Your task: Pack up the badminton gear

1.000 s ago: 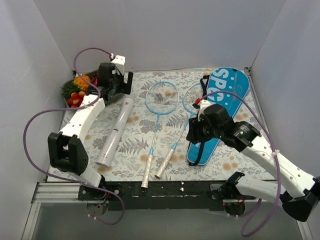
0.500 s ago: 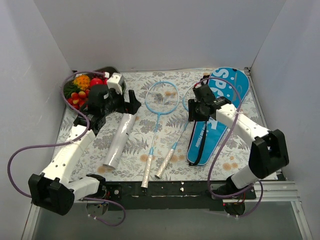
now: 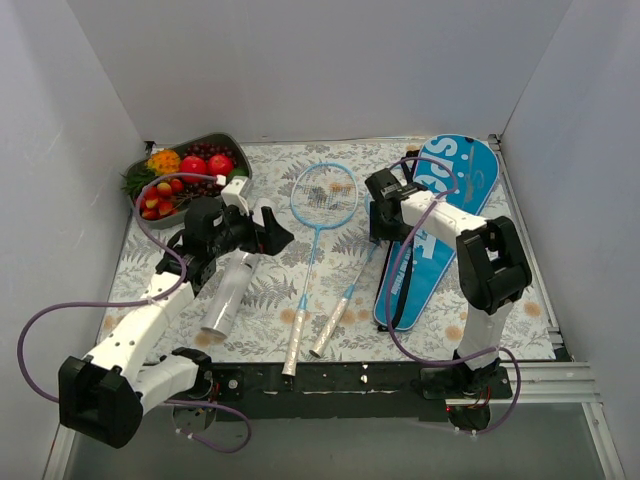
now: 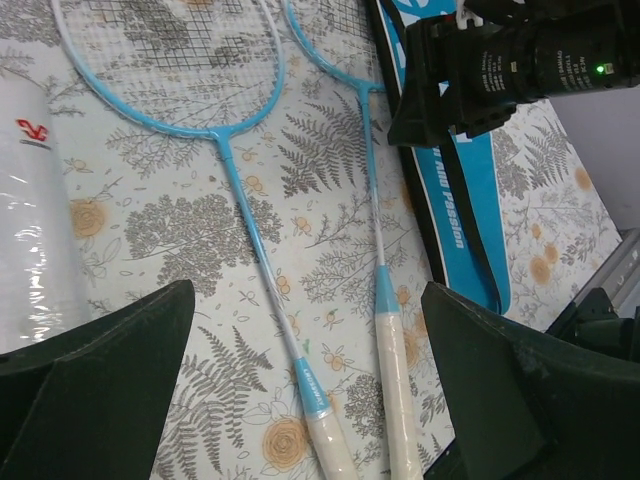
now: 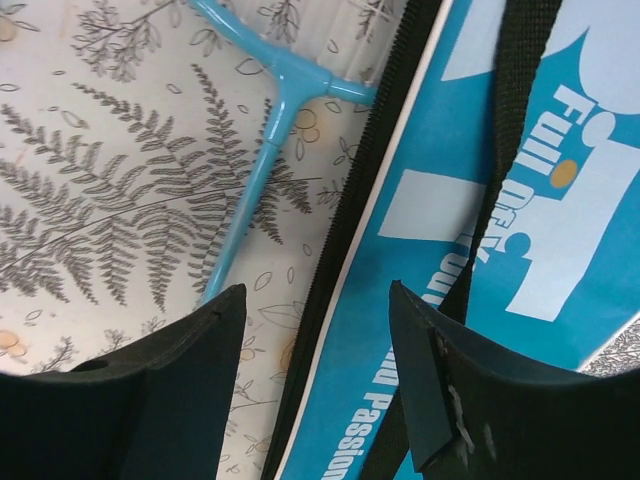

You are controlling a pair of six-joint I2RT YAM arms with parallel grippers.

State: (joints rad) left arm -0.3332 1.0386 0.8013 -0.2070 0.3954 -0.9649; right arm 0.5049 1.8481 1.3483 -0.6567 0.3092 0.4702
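Observation:
Two light-blue rackets lie side by side on the mat: one (image 3: 322, 195) with its head in the open, the other (image 3: 345, 295) with its head partly under my right arm. Both handles (image 4: 330, 440) show between my left fingers. The white shuttlecock tube (image 3: 230, 290) lies left of them. My left gripper (image 3: 272, 230) hovers wide open over the tube's far end, holding nothing. The blue bag (image 3: 445, 210) lies at the right. My right gripper (image 5: 315, 370) is open, astride the bag's black zippered edge (image 5: 345, 230), with the strap (image 5: 505, 130) beside it.
A grey tray (image 3: 232, 145) of colourful fruit stands at the back left corner. White walls close in the mat on three sides. The right arm's elbow (image 3: 492, 255) stands at the bag's right edge.
My left gripper has come forward and right, off the fruit tray to the tube's far end. My right gripper has moved back along the bag's left edge and opened wider.

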